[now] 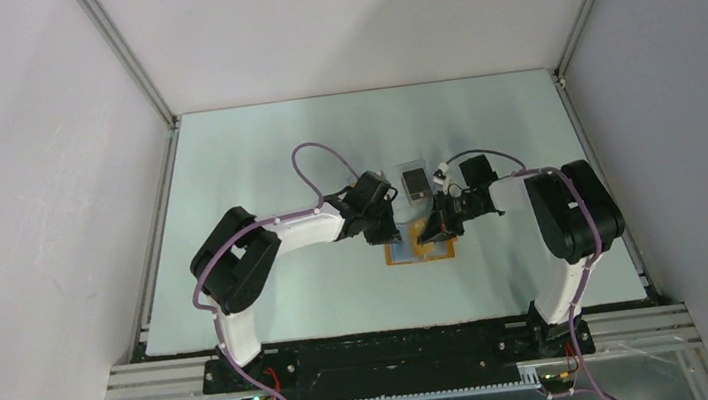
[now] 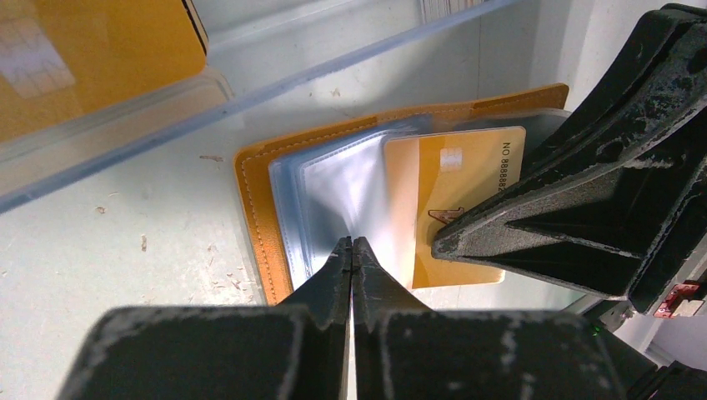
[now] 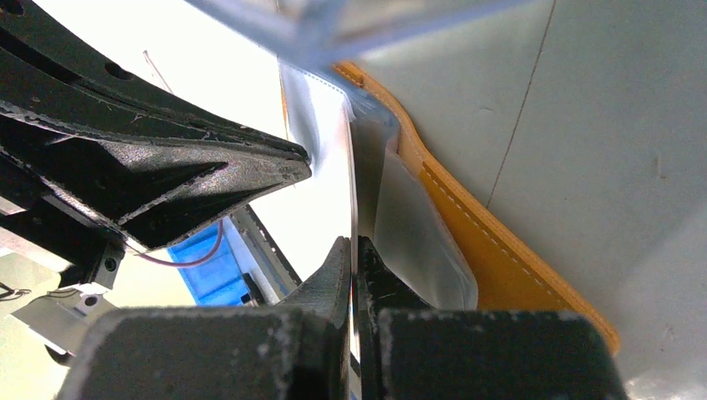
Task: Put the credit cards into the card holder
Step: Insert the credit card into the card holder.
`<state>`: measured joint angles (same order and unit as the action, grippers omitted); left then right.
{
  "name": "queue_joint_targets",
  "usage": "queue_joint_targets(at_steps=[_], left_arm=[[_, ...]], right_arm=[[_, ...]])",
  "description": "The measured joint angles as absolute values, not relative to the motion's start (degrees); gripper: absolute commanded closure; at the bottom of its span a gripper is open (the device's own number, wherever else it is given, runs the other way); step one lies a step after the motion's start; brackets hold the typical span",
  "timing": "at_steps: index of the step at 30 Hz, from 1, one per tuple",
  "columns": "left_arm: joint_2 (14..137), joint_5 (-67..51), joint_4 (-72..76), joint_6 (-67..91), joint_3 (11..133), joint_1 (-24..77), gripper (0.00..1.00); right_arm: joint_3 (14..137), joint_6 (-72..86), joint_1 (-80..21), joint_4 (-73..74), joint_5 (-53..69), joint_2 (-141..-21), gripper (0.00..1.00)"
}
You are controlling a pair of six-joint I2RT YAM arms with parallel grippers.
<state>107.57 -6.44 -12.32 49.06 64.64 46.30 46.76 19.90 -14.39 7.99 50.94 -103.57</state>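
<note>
Card holder (image 2: 253,196) lies open on the pale table (image 1: 256,171), midway between the two arms, with its orange cover flat and its clear sleeves (image 2: 333,187) fanned upward. A gold credit card (image 2: 467,179) rests against those sleeves, printed number showing; whether any of it sits inside a sleeve is not clear. The right gripper (image 3: 352,243) is clamped on that card, jaws nearly together with the thin edge running up between them. The left gripper (image 2: 352,243) has its jaws pressed closed, tips touching a sleeve's edge; whether plastic is caught between them I cannot tell. Just beyond the holder lie a black-centred clear case (image 1: 417,183) and an orange-centred clear case (image 2: 83,58)
</note>
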Motion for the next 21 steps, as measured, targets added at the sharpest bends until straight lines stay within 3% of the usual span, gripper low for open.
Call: queue_joint_targets(at_steps=[8, 21], left_arm=[[107.6, -6.4, -12.5, 49.1, 64.7, 46.3, 1.0], [107.6, -6.5, -13.2, 49.0, 64.9, 46.2, 1.0]], right_arm=[[46.7, 20.5, -14.5, 7.9, 51.0, -103.9, 1.0], [49.6, 20.5, -17.2, 12.0, 47.6, -104.7, 0.8]])
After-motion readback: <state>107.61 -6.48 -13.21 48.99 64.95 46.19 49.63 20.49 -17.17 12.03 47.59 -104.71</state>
